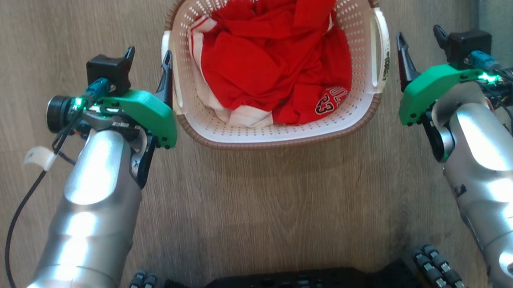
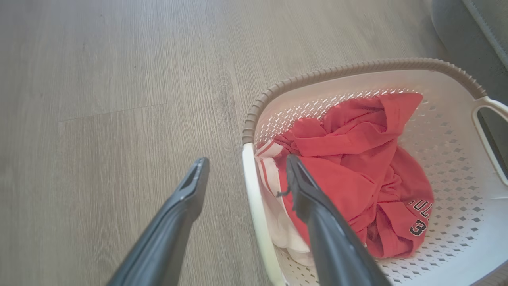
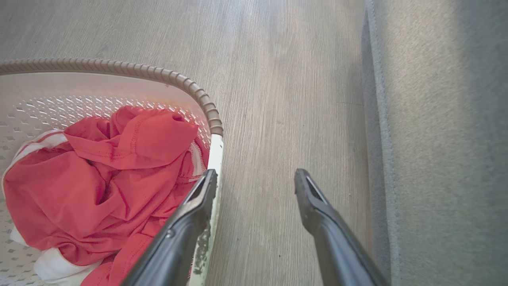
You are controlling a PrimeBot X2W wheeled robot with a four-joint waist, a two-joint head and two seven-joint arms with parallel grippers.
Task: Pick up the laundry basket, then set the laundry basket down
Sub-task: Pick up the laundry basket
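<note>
White plastic, the laundry basket (image 1: 283, 138) sat on the floor (image 1: 261, 207) between the left gripper (image 1: 148, 54) and right gripper (image 1: 418, 34), each spread wide, empty, just beside a handle.

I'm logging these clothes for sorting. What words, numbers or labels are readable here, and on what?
"23": on the red jersey in the laundry basket, dark numerals outlined in white.
"ULL": arched letters beside that number; the rest is lost in a fold.
Dark marking on the basket's right handle: too blurred to read.
On the white tag beside the left forearm: nothing legible.
</note>
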